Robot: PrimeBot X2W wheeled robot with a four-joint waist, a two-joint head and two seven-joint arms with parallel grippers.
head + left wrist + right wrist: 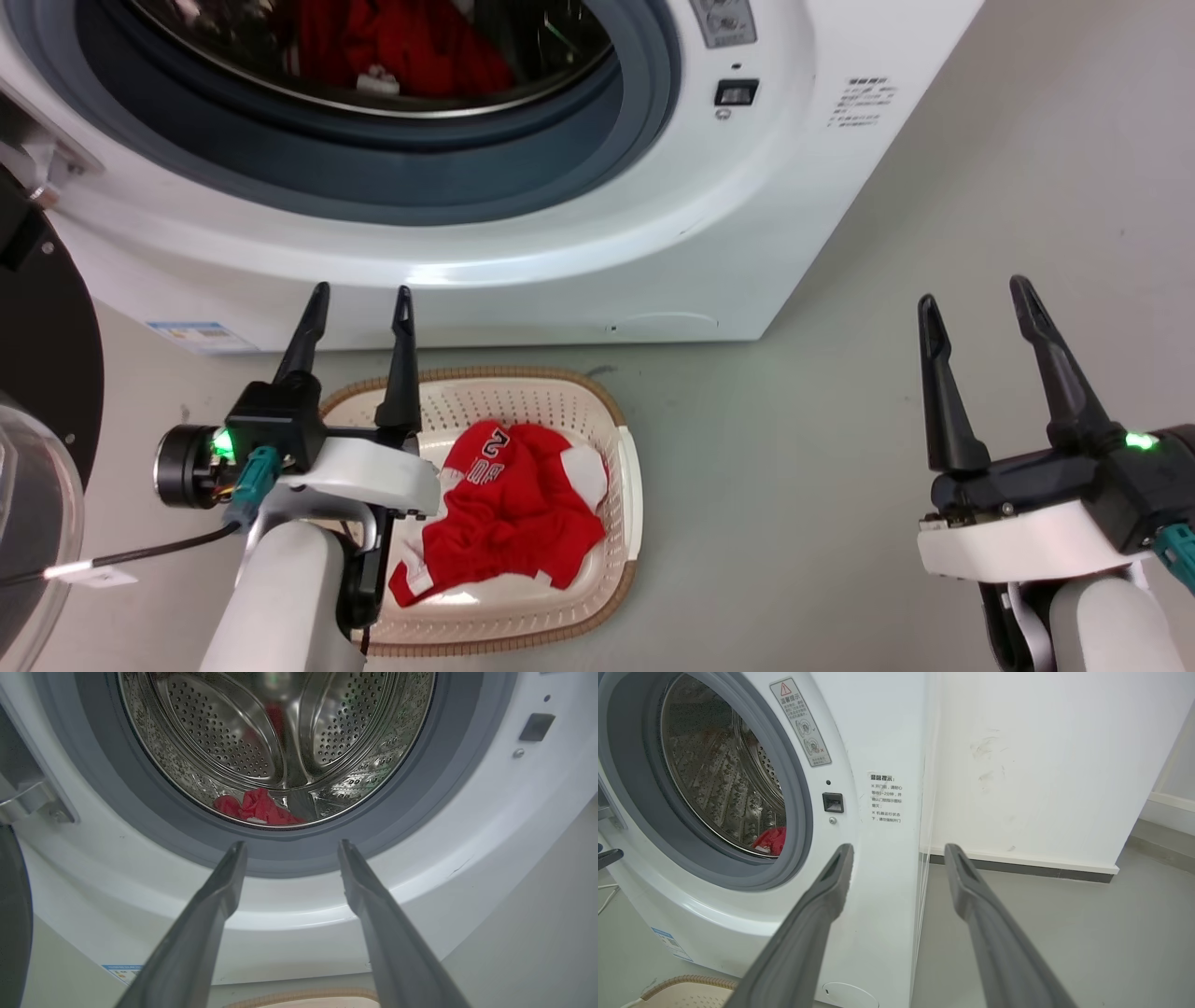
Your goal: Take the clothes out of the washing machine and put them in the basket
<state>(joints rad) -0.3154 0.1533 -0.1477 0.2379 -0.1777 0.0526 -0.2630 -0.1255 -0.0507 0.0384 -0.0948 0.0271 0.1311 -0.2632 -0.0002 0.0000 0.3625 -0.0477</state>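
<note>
clothes [257,807] lie inside the washing machine [560,243], one garment [504,523] in the basket [523,392] before it, left gripper [362,291] and right gripper [972,291] splayed empty.

The left gripper [292,843] hangs with its two dark fingers spread apart and nothing between them, pointing at the washing machine [467,826] just ahead. Red clothes [257,808] lie low in the steel drum [219,742], at its near lip behind the grey door ring [93,784]. Nearest, under the fingers, the basket [303,995] shows a strip of its brown rim.
</note>
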